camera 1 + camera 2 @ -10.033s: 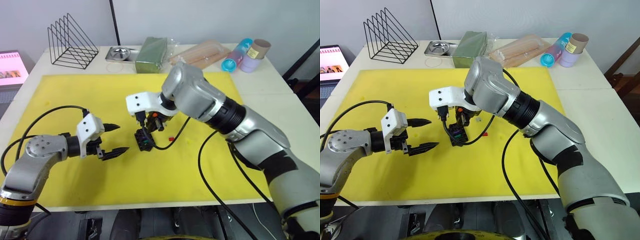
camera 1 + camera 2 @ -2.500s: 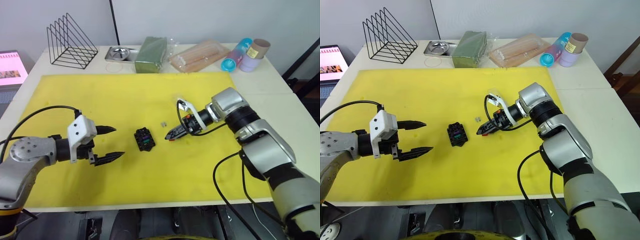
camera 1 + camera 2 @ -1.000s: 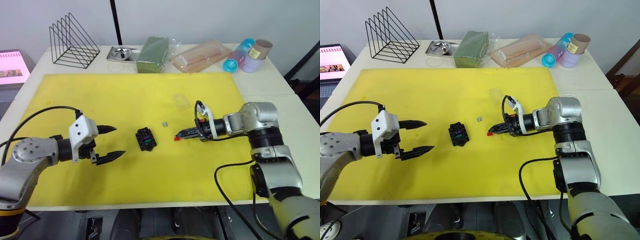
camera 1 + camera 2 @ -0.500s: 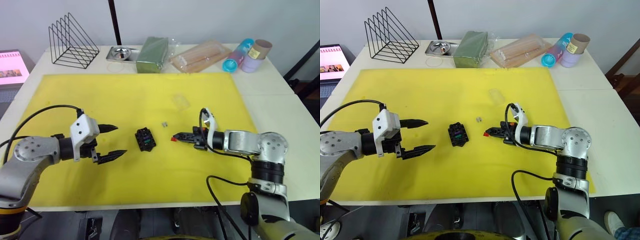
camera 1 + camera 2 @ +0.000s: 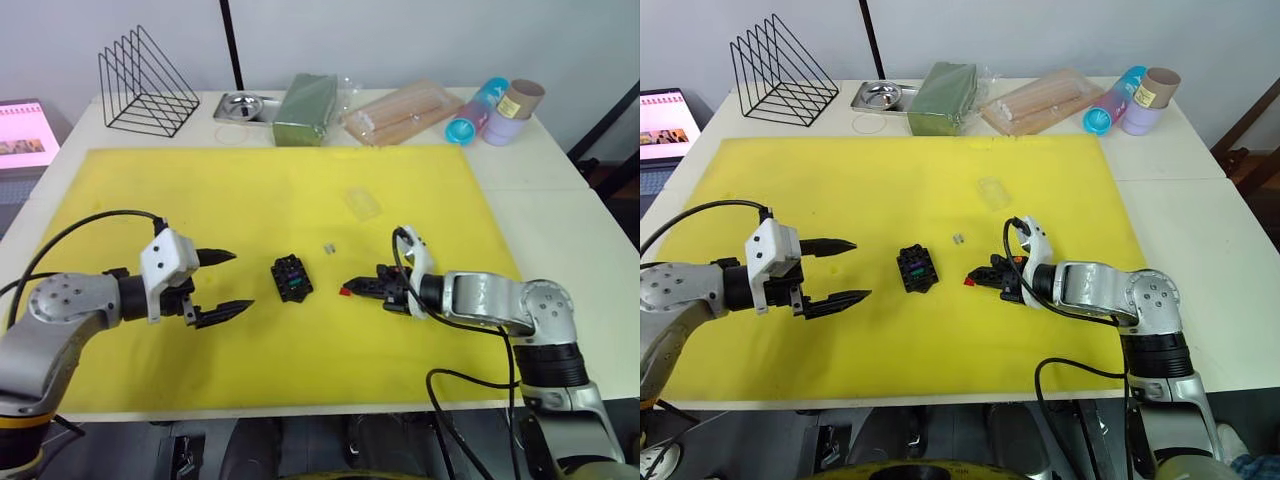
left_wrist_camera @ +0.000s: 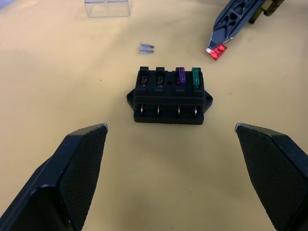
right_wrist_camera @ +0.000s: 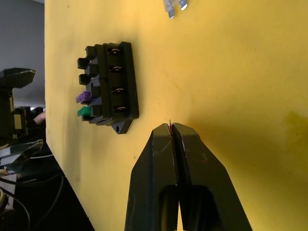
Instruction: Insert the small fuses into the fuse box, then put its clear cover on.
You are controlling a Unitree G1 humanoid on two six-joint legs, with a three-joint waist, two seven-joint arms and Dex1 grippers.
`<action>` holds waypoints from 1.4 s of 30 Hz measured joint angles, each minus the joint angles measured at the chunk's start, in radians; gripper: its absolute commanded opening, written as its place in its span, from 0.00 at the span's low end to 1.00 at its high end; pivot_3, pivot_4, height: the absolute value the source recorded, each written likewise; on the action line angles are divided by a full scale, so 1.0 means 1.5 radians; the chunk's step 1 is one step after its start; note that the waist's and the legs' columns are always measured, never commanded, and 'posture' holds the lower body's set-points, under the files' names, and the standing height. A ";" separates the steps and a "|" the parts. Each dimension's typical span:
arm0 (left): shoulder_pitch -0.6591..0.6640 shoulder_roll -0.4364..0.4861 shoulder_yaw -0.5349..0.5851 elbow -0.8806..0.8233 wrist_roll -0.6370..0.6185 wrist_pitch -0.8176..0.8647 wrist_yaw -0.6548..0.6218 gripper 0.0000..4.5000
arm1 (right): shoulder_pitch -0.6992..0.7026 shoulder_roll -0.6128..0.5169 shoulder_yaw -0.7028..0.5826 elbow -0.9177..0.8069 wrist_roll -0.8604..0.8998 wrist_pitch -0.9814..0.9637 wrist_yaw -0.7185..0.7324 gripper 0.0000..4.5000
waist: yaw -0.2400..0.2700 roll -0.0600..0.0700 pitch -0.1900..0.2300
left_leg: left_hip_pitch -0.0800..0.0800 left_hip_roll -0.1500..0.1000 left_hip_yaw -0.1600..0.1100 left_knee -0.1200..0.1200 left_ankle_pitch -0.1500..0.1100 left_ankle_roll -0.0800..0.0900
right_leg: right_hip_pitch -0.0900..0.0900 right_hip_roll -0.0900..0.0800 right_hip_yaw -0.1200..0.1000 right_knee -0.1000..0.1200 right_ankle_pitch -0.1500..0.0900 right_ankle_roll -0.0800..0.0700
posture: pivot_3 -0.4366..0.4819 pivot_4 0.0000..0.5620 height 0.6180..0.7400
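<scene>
The black fuse box lies mid-mat, with a purple fuse and a green fuse standing in two slots at one end. Just right of it, my right gripper is shut on the red fuse, its tips low over the mat and pointing at the box. A greyish fuse lies loose behind the box. The clear cover sits farther back on the mat. My left gripper stays open left of the box, holding nothing.
The yellow mat covers most of the table. Along the back edge stand a wire rack, a metal tray, a green packet, a clear bag of sticks and cups.
My right gripper closed on the red fuse that lay on the mat. Its arm swung round to come in low from the right. The left gripper has stayed put.
</scene>
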 measured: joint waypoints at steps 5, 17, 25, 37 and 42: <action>0.003 -0.002 0.000 0.001 0.001 -0.003 -0.001 1.00 | -0.062 -0.121 0.029 0.010 0.000 0.069 0.112 0.44 | 0.000 0.001 0.000 | 0.000 0.000 0.001 0.000 0.000 0.000 | 0.000 -0.001 0.000 0.000 0.000 0.000 | 0.48 0.27 1.00; -0.007 -0.003 -0.001 0.020 0.006 -0.014 -0.011 1.00 | -0.289 -0.258 0.199 -0.056 -0.421 0.115 0.683 0.73 | 0.001 0.000 0.000 | -0.001 0.000 0.001 0.000 0.000 0.000 | -0.002 -0.001 0.000 -0.001 0.000 0.000 | 0.48 0.27 1.00; -0.019 -0.003 -0.006 0.029 0.008 -0.016 -0.018 1.00 | -0.446 -0.220 0.431 0.087 -0.741 -0.049 1.118 0.73 | 0.000 0.001 0.001 | -0.001 0.000 0.001 0.000 0.000 0.000 | -0.003 -0.001 0.000 0.000 0.000 0.000 | 0.48 0.27 1.00; -0.032 -0.002 -0.007 0.030 0.010 -0.016 -0.019 1.00 | -0.496 -0.097 0.527 0.286 -0.964 -0.113 1.357 0.23 | 0.001 0.001 0.001 | -0.002 -0.001 0.001 0.001 0.000 0.000 | -0.004 -0.002 -0.001 0.001 0.000 0.000 | 0.48 0.27 1.00; -0.032 -0.002 -0.007 0.030 0.010 -0.013 -0.018 1.00 | -0.499 -0.076 0.528 0.326 -1.027 -0.136 1.395 0.23 | 0.001 0.001 0.001 | -0.003 -0.001 0.001 0.001 0.000 0.000 | -0.004 -0.001 -0.001 0.001 0.000 0.000 | 0.48 0.27 1.00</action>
